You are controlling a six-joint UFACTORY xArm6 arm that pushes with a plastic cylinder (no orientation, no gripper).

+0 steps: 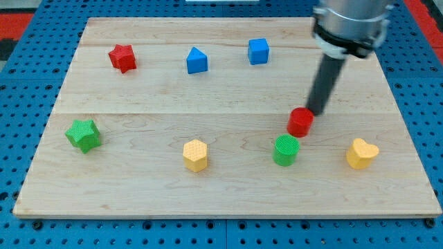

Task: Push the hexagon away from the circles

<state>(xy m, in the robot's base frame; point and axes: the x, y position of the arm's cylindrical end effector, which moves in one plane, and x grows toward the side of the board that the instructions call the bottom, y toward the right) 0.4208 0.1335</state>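
Observation:
A yellow hexagon (196, 154) lies low on the wooden board (208, 76), left of centre. A green circle (286, 150) lies to its right. A red circle (300, 122) sits just above and right of the green one. My tip (316, 111) is at the red circle's upper right edge, touching or nearly touching it. The dark rod rises from there to the arm's grey body at the view's top right. The hexagon is well to the left of my tip.
A red star (122, 57), a blue triangular block (196, 61) and a blue cube (258, 51) lie along the top. A green star (84, 135) is at the left. A yellow heart (361, 153) is at the lower right.

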